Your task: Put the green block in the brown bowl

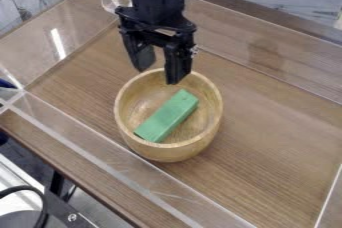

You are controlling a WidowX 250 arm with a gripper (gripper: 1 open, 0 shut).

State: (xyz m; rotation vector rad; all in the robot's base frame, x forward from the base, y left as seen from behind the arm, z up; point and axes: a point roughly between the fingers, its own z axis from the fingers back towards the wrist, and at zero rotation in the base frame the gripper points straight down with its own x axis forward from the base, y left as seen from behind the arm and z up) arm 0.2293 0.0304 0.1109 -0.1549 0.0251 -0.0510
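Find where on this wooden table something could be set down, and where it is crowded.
Bare wood lies right of the round tan wooden bowl, and another patch left of it, inside the clear strip. Crowded: the bowl, holding the flat green block, with the open black gripper over its far rim.

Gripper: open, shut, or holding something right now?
Gripper: open, holding nothing; the green block lies in the brown bowl.

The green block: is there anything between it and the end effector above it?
In the camera view, only the pale inside of the brown bowl shows between the green block and the open end effector.
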